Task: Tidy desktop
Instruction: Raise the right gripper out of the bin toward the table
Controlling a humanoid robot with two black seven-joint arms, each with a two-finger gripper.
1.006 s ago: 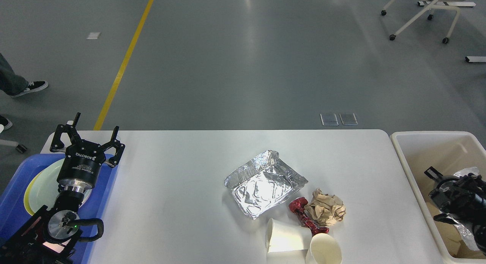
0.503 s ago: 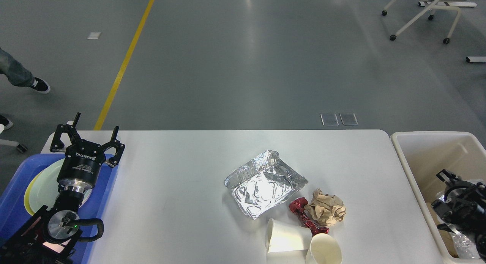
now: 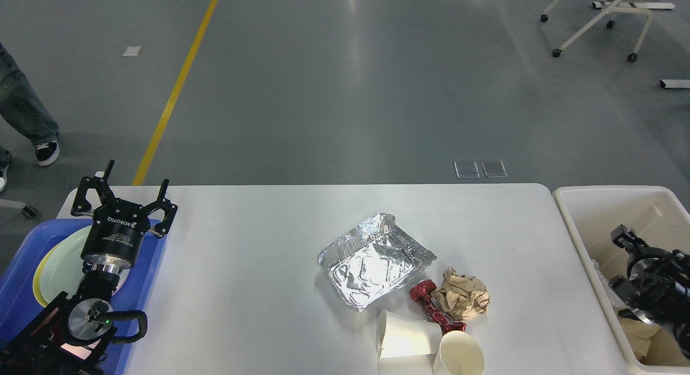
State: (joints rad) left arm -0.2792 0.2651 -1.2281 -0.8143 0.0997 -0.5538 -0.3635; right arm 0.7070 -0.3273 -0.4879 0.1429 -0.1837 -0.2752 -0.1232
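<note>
The table (image 3: 259,267), a wide white glossy top with rounded corners, is filling the lower half of the head view and catching soft glare from overhead lights. Beyond its far edge a grey polished floor is stretching away, crossed by one yellow line (image 3: 175,92). A wheeled chair frame (image 3: 598,22) is standing at the far right of the room, and a person's leg and shoe (image 3: 27,122) are showing at the far left.

Five pieces of litter are lying together toward the table's near edge, right of centre: one crumpled foil tray (image 3: 374,259), one red wrapper (image 3: 434,306), one ball of brown paper (image 3: 462,295) touching the wrapper, and two white paper cups, the tipped cup (image 3: 401,336) on its side and the second cup (image 3: 458,356) just beside it at the near edge.

One blue tray (image 3: 21,272) is sitting on the table's left end, holding one pale plate (image 3: 54,267) and a yellow one under it. One cream bin (image 3: 593,224) is standing off the right edge with scraps inside.

The left pincer (image 3: 121,194) is hovering near the far left corner above the tray, its fingers spread wide and holding nothing. The right pincer (image 3: 625,240) is hanging inside the bin; it is dark and seen at an angle, so I cannot tell whether it is spread or pressed together.
</note>
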